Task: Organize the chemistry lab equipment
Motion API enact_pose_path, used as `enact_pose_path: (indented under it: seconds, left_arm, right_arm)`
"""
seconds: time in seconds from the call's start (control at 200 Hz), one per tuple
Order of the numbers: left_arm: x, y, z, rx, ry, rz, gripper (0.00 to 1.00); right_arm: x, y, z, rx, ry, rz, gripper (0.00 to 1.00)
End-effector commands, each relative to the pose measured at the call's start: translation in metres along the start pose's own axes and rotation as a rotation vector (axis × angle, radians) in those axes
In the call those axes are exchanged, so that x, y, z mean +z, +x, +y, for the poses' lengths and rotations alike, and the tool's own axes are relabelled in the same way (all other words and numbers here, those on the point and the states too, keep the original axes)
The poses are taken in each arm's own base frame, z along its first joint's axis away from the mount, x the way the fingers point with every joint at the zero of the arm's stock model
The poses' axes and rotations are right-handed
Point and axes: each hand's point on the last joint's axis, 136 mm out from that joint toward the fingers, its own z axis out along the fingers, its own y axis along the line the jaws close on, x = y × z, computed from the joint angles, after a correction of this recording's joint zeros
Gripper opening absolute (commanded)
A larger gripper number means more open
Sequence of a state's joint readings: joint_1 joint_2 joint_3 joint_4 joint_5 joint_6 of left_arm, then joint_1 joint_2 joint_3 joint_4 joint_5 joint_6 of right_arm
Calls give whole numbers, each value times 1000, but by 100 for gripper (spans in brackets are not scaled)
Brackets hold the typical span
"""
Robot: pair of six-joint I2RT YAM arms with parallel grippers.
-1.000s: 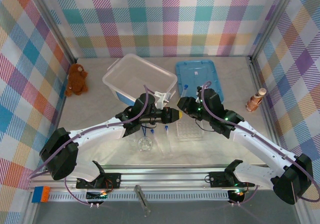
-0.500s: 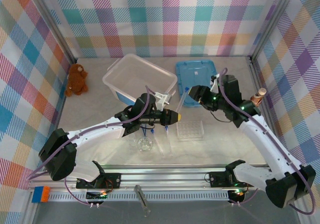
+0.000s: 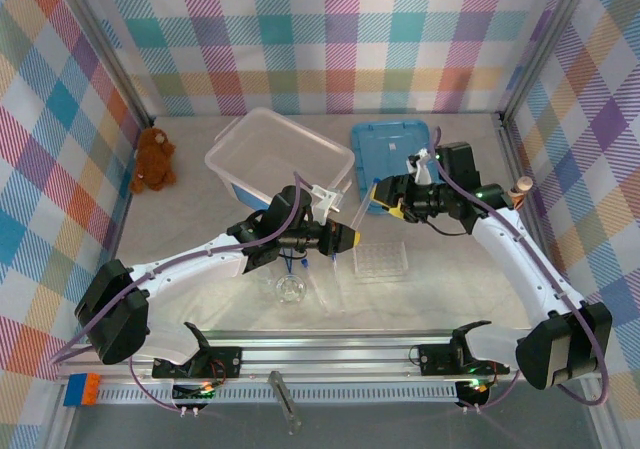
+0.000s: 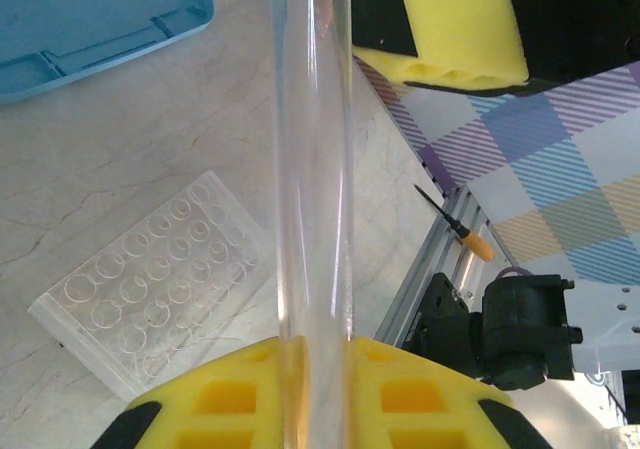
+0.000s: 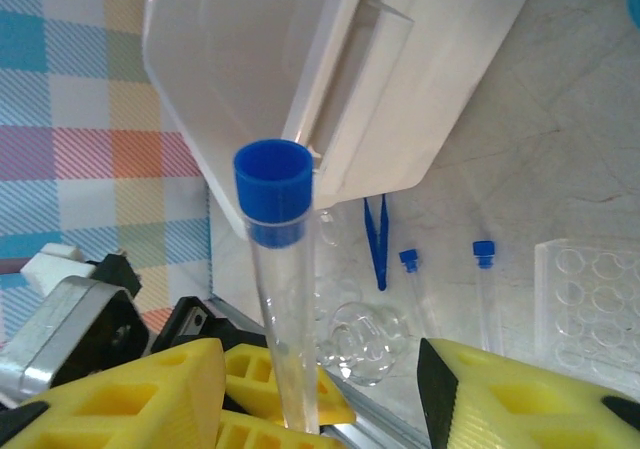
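A clear test tube point(image 4: 312, 169) with a blue cap point(image 5: 273, 184) is held at a slant in my left gripper point(image 4: 315, 354), whose yellow pads are shut on its lower part. In the top view the left gripper point(image 3: 345, 234) is above the table's middle. My right gripper point(image 5: 320, 369) is open, its fingers standing wide on either side of the tube's upper part without touching it; from above it point(image 3: 388, 197) is next to the cap. Two more capped tubes point(image 5: 484, 269) lie beside the clear rack point(image 3: 380, 259). Blue tweezers point(image 5: 378, 244) and round glassware point(image 3: 291, 289) lie nearby.
A clear bin point(image 3: 278, 159) stands at the back centre, its blue lid point(image 3: 395, 149) to its right. A teddy bear point(image 3: 153, 159) sits far left and a brown bottle point(image 3: 512, 201) far right. A screwdriver point(image 3: 283, 399) lies on the front rail.
My right gripper has drawn back to the right from beside the left gripper and turned to face the tube's capped end. The left gripper has kept hold of the tube.
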State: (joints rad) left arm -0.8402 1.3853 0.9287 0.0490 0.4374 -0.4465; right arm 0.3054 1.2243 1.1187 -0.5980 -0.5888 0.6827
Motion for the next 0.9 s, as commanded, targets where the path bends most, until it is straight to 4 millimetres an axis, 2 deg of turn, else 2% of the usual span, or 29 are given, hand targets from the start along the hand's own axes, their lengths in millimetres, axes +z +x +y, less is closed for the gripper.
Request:
enact_pose_path:
  seconds: [0.0,0.315,0.505,0.895]
  left_arm:
    - [-8,-6,-22,61,54,1,0]
    - [-8,2,-29,82,100,43,0]
    - [-7,6,-31,91,113,61,0]
    - [-6,6,-32,96,123,74,0]
  right_arm:
    - [-1,-3,19,-56,-81,37,53]
    - [5,-9,15,-69,-92,83,49]
    - [3,-16,14,-67,-125,88,41]
    - [1,-8,18,-96,-148,139,30]
